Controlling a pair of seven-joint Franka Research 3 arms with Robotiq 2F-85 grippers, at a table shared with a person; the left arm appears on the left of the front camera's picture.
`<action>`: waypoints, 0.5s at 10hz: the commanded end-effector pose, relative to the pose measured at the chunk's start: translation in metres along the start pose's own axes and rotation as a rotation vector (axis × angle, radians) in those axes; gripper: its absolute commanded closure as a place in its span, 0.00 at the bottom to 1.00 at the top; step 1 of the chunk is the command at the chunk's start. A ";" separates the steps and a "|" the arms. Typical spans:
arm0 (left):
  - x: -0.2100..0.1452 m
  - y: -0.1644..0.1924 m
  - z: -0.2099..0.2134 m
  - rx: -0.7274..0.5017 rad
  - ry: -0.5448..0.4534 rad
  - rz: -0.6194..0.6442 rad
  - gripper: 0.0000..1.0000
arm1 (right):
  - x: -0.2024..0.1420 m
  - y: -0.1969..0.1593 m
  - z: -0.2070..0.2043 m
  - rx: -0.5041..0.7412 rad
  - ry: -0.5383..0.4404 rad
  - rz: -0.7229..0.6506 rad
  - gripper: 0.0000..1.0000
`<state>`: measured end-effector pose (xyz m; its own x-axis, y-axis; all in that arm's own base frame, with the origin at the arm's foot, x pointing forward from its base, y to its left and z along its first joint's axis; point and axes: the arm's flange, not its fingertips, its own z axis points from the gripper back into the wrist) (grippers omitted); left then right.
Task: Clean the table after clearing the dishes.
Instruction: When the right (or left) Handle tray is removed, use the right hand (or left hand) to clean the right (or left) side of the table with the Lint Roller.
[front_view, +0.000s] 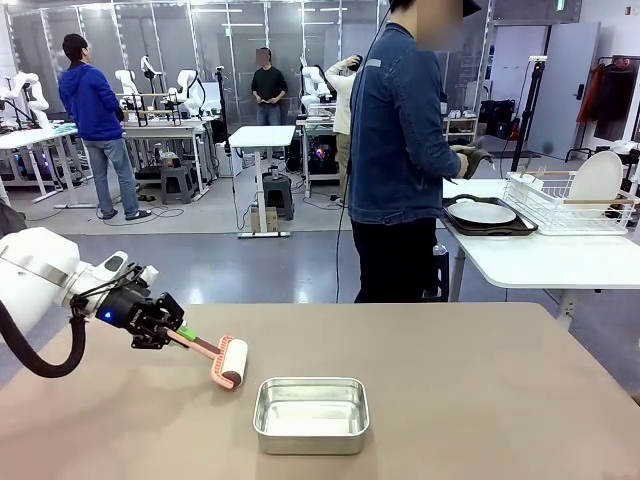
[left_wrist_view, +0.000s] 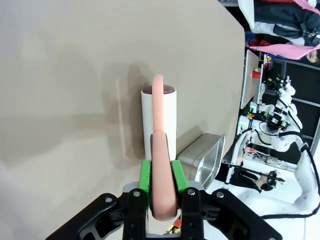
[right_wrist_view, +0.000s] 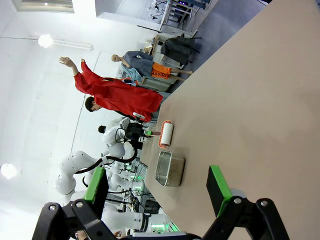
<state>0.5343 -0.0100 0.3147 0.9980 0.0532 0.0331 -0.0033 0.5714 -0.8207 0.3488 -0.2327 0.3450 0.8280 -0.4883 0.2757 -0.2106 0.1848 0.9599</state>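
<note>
I count one lint roller (front_view: 222, 359), one steel pan (front_view: 311, 414) and two grippers. The left gripper (front_view: 165, 332) is clamped on the roller's pink handle, its white drum resting on the table (front_view: 480, 400) just left of the pan. The left wrist view confirms what the front cannot: green pads (left_wrist_view: 145, 176) pressing both sides of the handle. My right gripper (right_wrist_view: 157, 192) stands wide apart, holding nothing, above the tan top. The front view alone shows a person in denim at a white side table, where one plate (front_view: 482, 212) lies on a dark tray (front_view: 520, 228) beside a dish rack (front_view: 570, 205). The tan surface is matte and plain.
</note>
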 end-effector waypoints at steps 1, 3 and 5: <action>0.013 0.026 0.012 0.057 0.032 0.016 0.78 | 0.000 0.004 0.000 -0.005 0.004 -0.011 0.00; 0.007 0.045 0.026 0.072 0.053 -0.013 0.78 | 0.000 0.004 0.000 -0.005 0.004 -0.011 0.00; -0.006 0.064 0.051 0.099 0.012 -0.005 0.78 | 0.000 0.004 0.000 -0.005 0.004 -0.011 0.00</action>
<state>0.5349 0.0463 0.3107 0.9989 0.0438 0.0171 -0.0111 0.5720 -0.8202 0.3488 -0.2327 0.3450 0.8279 -0.4884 0.2756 -0.2105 0.1849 0.9599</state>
